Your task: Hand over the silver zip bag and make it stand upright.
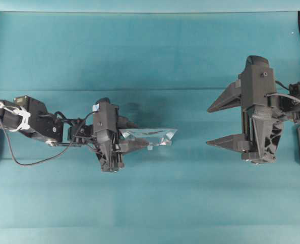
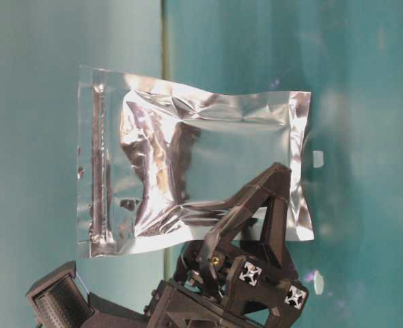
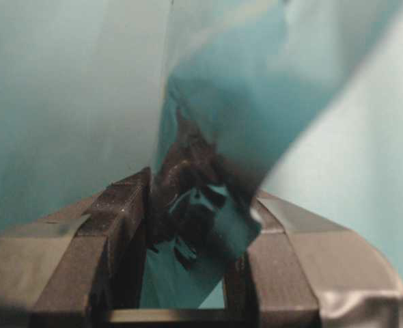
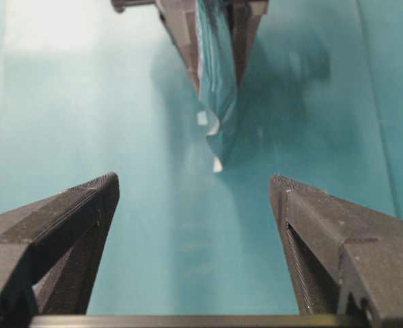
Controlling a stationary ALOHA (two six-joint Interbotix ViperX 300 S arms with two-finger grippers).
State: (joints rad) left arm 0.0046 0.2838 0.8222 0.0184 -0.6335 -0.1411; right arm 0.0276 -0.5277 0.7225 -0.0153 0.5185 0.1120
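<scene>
Overhead exterior view: left tool (image 1: 135,136) clamped on one end of the silver zip bag (image 1: 152,135), which is upright with its bottom edge down at the teal counter (image 1: 150,51) and seen edge-on, its free end pointing at the right tool (image 1: 223,123). Right tool spread wide, holding nothing, well apart from the bag and roughly in line with it, likely after handing it over. Table-level view shows the bag held broadside with the zip strip (image 2: 99,171) along one short edge. Judging by this, handover done; standing the bag up is under way.
</scene>
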